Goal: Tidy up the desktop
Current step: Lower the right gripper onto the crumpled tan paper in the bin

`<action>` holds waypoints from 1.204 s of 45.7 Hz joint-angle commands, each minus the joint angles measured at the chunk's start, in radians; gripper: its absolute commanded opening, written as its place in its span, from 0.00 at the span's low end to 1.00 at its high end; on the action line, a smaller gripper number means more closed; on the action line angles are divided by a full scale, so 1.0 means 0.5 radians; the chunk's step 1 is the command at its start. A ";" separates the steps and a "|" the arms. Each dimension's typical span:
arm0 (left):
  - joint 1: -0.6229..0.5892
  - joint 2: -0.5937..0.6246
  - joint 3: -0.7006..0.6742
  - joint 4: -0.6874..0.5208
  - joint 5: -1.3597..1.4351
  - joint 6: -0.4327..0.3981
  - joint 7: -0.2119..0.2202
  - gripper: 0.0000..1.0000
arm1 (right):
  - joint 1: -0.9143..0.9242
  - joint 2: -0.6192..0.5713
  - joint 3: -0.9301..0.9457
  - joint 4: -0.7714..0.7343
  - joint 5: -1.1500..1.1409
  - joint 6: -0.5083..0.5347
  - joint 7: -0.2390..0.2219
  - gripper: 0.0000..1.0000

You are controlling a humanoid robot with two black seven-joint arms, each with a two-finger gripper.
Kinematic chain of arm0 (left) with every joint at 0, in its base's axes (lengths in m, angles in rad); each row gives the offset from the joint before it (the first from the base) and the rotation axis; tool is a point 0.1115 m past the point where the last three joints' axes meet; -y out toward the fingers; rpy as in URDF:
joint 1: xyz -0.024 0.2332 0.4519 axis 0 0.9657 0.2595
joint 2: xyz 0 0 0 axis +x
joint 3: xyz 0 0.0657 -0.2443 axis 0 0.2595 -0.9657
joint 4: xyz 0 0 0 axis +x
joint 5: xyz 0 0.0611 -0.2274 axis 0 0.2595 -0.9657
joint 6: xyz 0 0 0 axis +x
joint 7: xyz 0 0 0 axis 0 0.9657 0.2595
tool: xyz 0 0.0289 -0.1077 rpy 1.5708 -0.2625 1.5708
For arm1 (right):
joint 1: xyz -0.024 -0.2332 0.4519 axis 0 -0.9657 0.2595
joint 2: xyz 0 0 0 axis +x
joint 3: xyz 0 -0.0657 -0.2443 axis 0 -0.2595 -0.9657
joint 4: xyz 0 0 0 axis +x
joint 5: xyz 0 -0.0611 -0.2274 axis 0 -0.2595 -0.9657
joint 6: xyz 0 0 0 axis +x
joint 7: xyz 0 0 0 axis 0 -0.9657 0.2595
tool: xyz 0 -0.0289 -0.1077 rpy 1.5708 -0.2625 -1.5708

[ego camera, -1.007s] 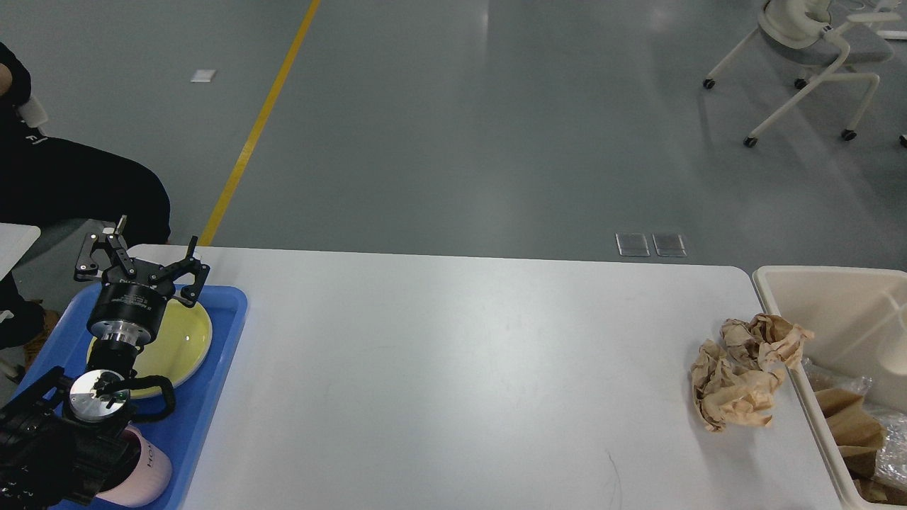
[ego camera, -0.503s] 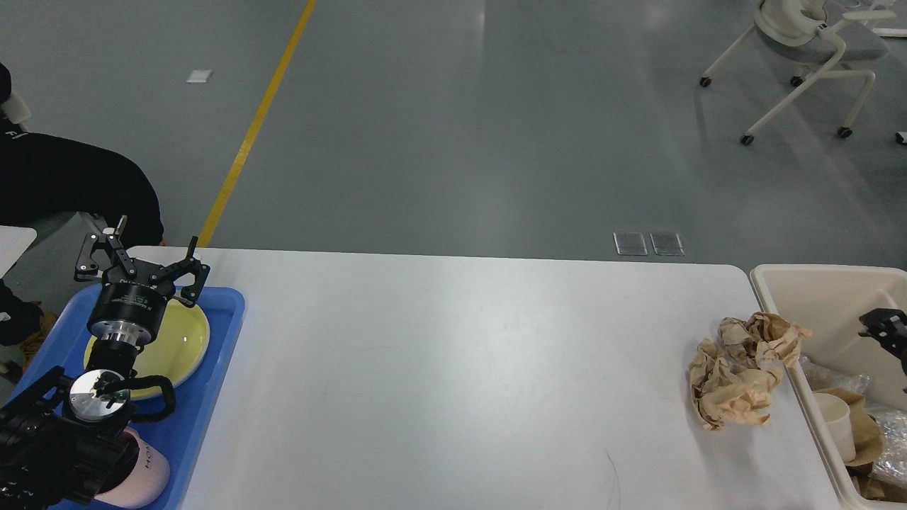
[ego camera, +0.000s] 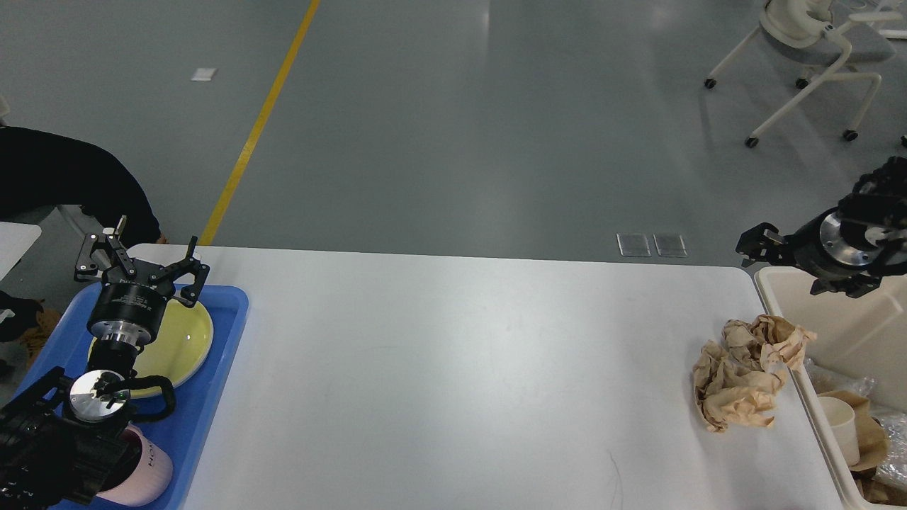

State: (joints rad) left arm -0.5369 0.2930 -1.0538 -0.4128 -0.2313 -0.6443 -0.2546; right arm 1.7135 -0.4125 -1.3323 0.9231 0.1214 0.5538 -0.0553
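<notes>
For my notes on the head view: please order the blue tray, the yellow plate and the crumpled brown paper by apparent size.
1. blue tray
2. yellow plate and crumpled brown paper: look similar; the left arm hides part of the plate, so unranked.

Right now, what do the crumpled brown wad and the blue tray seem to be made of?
The crumpled brown wad looks like matte kraft paper: sharp creases, no shine. The blue tray looks like smooth moulded plastic, judging by its even colour and rounded rim, though that is not certain.
</notes>
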 commanded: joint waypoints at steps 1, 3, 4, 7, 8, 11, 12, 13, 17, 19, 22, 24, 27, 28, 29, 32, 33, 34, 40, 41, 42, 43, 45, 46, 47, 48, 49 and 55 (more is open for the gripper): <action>0.000 0.000 0.000 0.003 -0.001 0.000 0.000 0.96 | 0.309 -0.016 -0.020 0.181 0.000 0.429 0.000 1.00; 0.000 0.000 0.000 0.000 -0.001 0.000 0.000 0.96 | 0.383 -0.028 -0.029 0.203 0.000 0.561 0.000 1.00; 0.000 0.000 0.000 0.000 -0.001 0.000 0.000 0.96 | 0.411 -0.031 -0.032 0.209 -0.003 0.604 0.000 1.00; 0.000 0.000 0.000 0.003 -0.001 0.000 0.000 0.96 | 0.426 -0.037 -0.038 0.209 -0.007 0.663 0.000 1.00; 0.000 0.000 0.000 0.000 -0.001 0.000 0.000 0.96 | 0.420 -0.037 -0.032 0.209 -0.010 0.654 0.000 1.00; 0.000 0.000 0.000 0.003 0.002 0.000 0.000 0.96 | 0.329 -0.040 -0.008 0.197 -0.019 0.605 0.000 1.00; 0.000 0.000 0.000 0.000 -0.001 0.000 0.000 0.96 | 0.271 -0.040 0.008 0.185 -0.019 0.586 0.000 1.00; 0.000 0.000 0.000 0.000 0.002 0.000 0.000 0.96 | 0.206 -0.040 0.020 0.176 -0.022 0.562 0.000 1.00; 0.000 0.000 0.000 0.000 -0.001 0.000 0.000 0.96 | -0.073 -0.037 0.106 0.072 -0.019 0.433 -0.003 1.00; 0.000 0.000 0.000 0.000 0.002 0.000 0.000 0.96 | -0.205 -0.034 0.164 0.019 -0.016 0.371 -0.003 1.00; 0.000 0.000 0.000 0.000 -0.001 0.000 0.000 0.96 | -0.380 -0.034 0.229 -0.018 -0.019 0.292 -0.003 1.00; 0.000 0.000 0.000 0.000 0.002 0.000 0.000 0.96 | -0.466 -0.037 0.271 -0.030 -0.019 0.239 -0.003 1.00; 0.000 0.000 0.000 0.003 0.002 0.000 0.000 0.96 | -0.552 -0.034 0.327 -0.036 -0.022 0.175 0.000 1.00; 0.000 0.000 0.000 0.000 -0.001 0.000 0.000 0.96 | -0.577 -0.034 0.339 -0.039 -0.022 0.157 -0.003 1.00; 0.000 0.000 0.000 0.000 -0.001 0.000 0.000 0.96 | -0.598 -0.034 0.348 -0.042 -0.022 0.135 0.000 1.00; 0.000 0.000 0.000 0.003 0.002 0.000 0.000 0.96 | -0.662 -0.034 0.364 -0.055 -0.022 0.059 -0.003 1.00; 0.000 0.000 0.000 0.000 -0.001 0.000 0.000 0.96 | -0.681 -0.034 0.364 -0.067 -0.022 0.025 -0.003 1.00; 0.000 0.000 0.000 0.000 0.002 0.000 0.000 0.96 | -0.702 -0.031 0.364 -0.082 -0.022 -0.021 -0.003 1.00; 0.000 0.000 0.000 0.000 -0.001 0.000 0.000 0.96 | -0.865 -0.009 0.373 -0.177 -0.022 -0.307 -0.003 1.00; 0.000 0.000 0.000 0.000 -0.001 0.000 0.000 0.96 | -0.883 -0.006 0.373 -0.177 -0.022 -0.334 0.000 1.00; 0.000 0.000 0.000 0.000 0.002 0.000 0.000 0.96 | -0.896 0.000 0.373 -0.177 -0.022 -0.359 -0.003 1.00; 0.000 0.000 0.000 0.000 -0.001 0.000 0.000 0.96 | -0.905 0.006 0.373 -0.180 -0.025 -0.374 -0.003 1.00; 0.000 0.000 0.000 0.000 -0.001 0.000 0.000 0.96 | -0.923 0.021 0.373 -0.187 -0.025 -0.390 0.000 1.00; 0.000 0.000 0.000 0.000 0.002 0.000 0.000 0.96 | -0.936 0.030 0.373 -0.193 -0.025 -0.396 0.000 1.00; 0.000 0.000 0.000 0.000 -0.001 0.000 0.000 0.96 | -0.945 0.043 0.373 -0.199 -0.025 -0.402 0.000 1.00; 0.000 0.000 0.000 0.000 -0.001 0.000 0.000 0.96 | -0.957 0.052 0.373 -0.205 -0.025 -0.405 0.000 1.00; 0.000 0.000 0.000 0.000 0.002 0.000 0.000 0.96 | -0.969 0.064 0.376 -0.208 -0.025 -0.414 -0.003 1.00; 0.000 0.000 0.000 0.000 -0.001 0.000 0.000 0.96 | -1.028 0.110 0.376 -0.211 -0.025 -0.537 -0.003 1.00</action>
State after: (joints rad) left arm -0.5369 0.2930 -1.0538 -0.4123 -0.2309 -0.6443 -0.2546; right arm 1.2239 -0.3759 -1.1456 0.8198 0.1090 0.3379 -0.0562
